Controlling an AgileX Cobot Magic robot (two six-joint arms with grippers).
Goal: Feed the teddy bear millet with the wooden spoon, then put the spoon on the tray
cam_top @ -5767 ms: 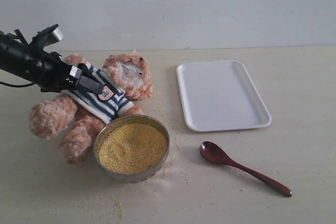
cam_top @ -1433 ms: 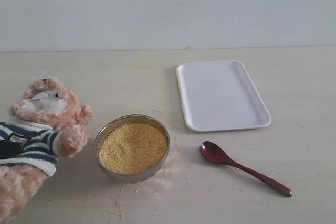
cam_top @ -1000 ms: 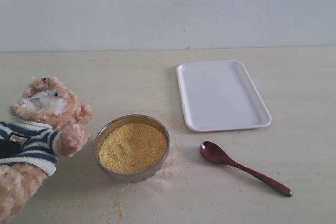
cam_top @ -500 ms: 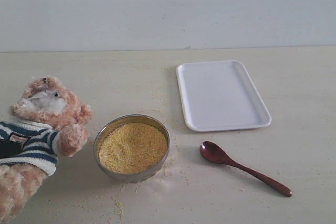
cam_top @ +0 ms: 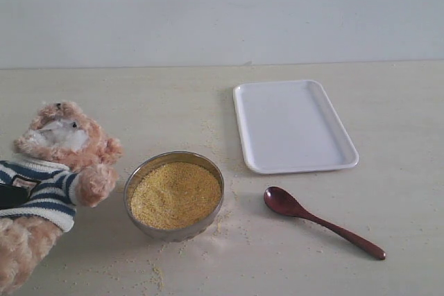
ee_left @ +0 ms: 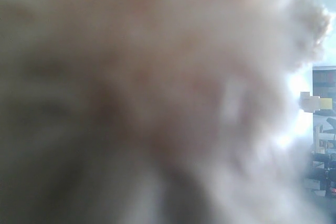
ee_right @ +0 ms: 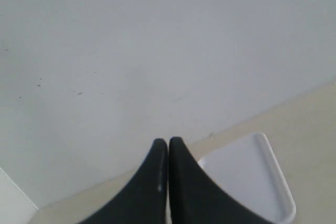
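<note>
Exterior view: the wooden spoon [cam_top: 319, 222] lies near the table's [cam_top: 173, 102] front edge, handle slanting toward its front-right corner, nearer the closed, empty right tool [ee_right: 168, 145], while the left tool, hidden behind blurred fur, seems to grip the teddy bear [cam_top: 62, 143].

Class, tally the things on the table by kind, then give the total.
Teddy bear: 1
Bowl of millet: 1
Wooden spoon: 1
Tray: 1
Total: 4
</note>
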